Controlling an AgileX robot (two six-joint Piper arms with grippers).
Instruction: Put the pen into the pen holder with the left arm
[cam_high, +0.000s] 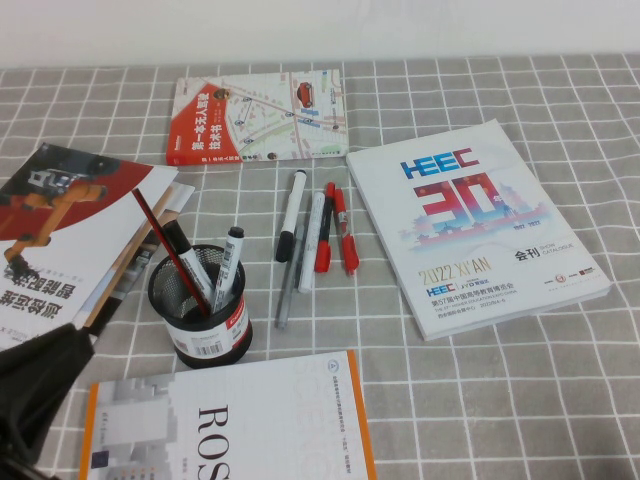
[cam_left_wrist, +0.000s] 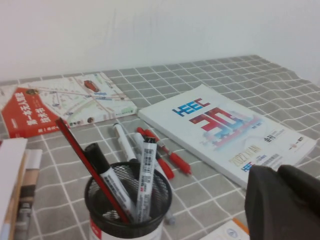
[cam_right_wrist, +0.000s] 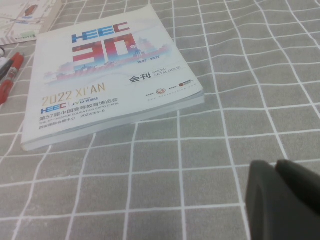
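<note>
A bench (cam_high: 500, 400) under a grey checked cloth carries a white HEEC catalogue (cam_high: 475, 225) on the robot's right, a white ROS book (cam_high: 230, 430) at the near edge, a stack topped by a robot-cover book (cam_high: 60, 230) on the left and a red map book (cam_high: 258, 118) at the far side. The left arm (cam_high: 35, 395) is held raised at the near left corner, a dark mass beside the ROS book and clear of everything else. Its left tool (cam_left_wrist: 282, 200) hangs near the stack's near edge, its dark fingers looking pressed together with nothing in them. The right tool (cam_right_wrist: 282, 197), seen only from its own wrist camera, hovers over bare cloth just off the catalogue's near corner, its fingers likewise looking closed and empty. The pen holder (cam_high: 205, 320) stands upright between the stack and the loose pens, with a slim red stick and two markers leaning inside. The pen (cam_high: 292, 210) lies flat on the cloth at mid-bench, just beside a slim grey pen (cam_high: 287, 285) and near two red pens (cam_high: 335, 235), well apart from both tools
</note>
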